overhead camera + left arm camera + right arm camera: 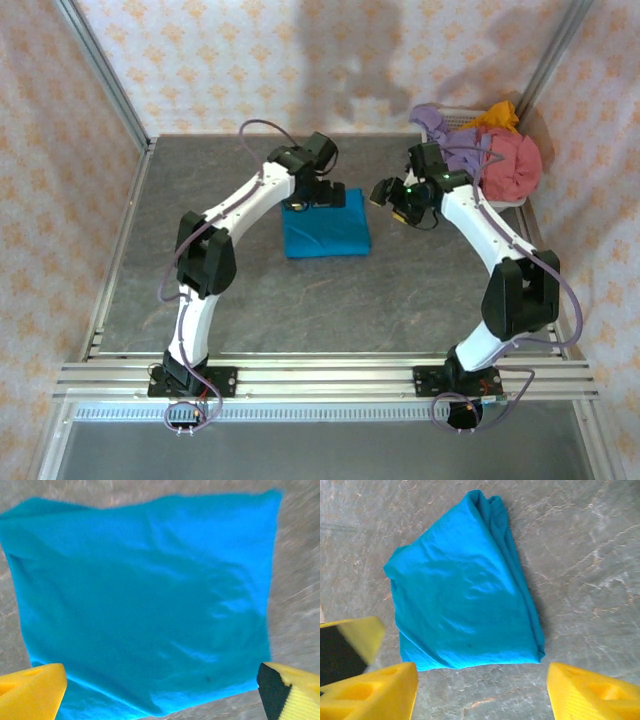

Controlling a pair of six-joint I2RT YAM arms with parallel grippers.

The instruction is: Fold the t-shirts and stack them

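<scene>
Top external shows you one folded teal-blue t-shirt [327,232] and three others in a heap [505,160]. Left fingers [32,690] above it, right fingers [590,692] beside: both wide open, empty.

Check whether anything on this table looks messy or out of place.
The folded teal t-shirt lies askew, its layers fanned unevenly along one edge. The other t-shirts are a crumpled heap spilling over the white basket.

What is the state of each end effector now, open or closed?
Left end effector: open, holding nothing.
Right end effector: open, holding nothing.
</scene>
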